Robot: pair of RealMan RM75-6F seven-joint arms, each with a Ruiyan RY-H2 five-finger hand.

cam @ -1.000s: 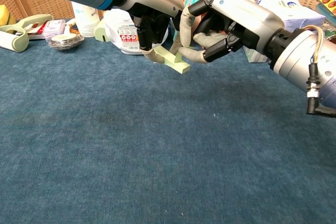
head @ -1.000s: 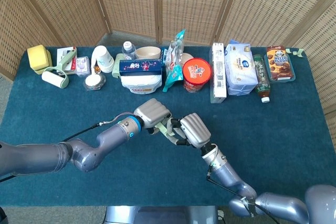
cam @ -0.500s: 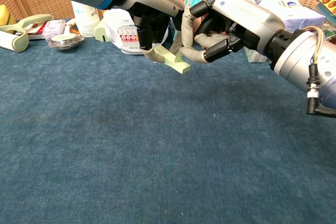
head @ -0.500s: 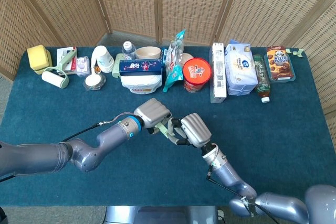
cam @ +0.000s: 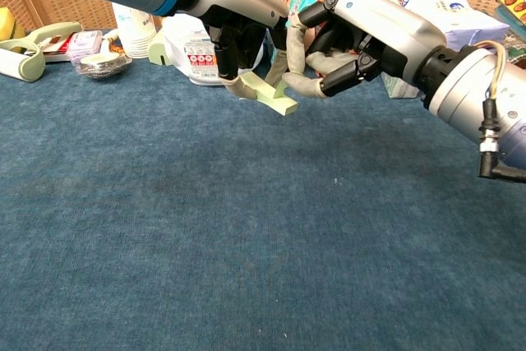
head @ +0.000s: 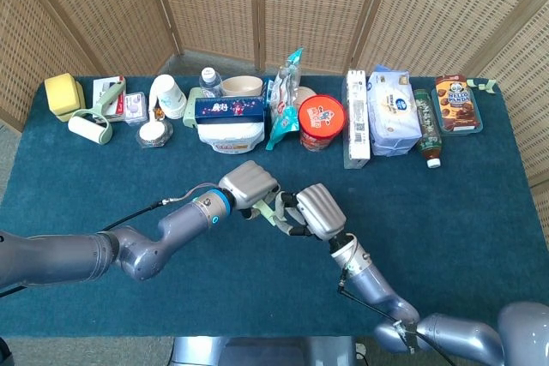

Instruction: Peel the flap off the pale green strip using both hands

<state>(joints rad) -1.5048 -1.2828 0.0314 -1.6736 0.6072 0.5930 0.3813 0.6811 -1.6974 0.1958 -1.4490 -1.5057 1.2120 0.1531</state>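
Pale green strip is up off the blue table cloth, held between the two hands over the middle of the table, in front of the row of groceries. It looks light and thin, stiff enough to keep its shape along its length, with a small flap standing up from the top near its right end. Likely soft foam or hook-and-loop (can't tell which), so no crush risk, but it is narrow and could twist or slip if pinched loosely.

Left hand comes down from above, fingers curled around the left end of the strip, gripping it. Right hand comes in from the right; its thumb and a finger close on the upright flap, other fingers curled under. Fingertips of the two hands are just beside each other, the strip bridging the gap. In the head view the strip shows only as a sliver between left hand and right hand.

Best hold, in my judgement: the left stays on the strip body well clear of the flap, and the right pinches the flap close to its root so the pull goes straight into the seam. The flap is not yet off.
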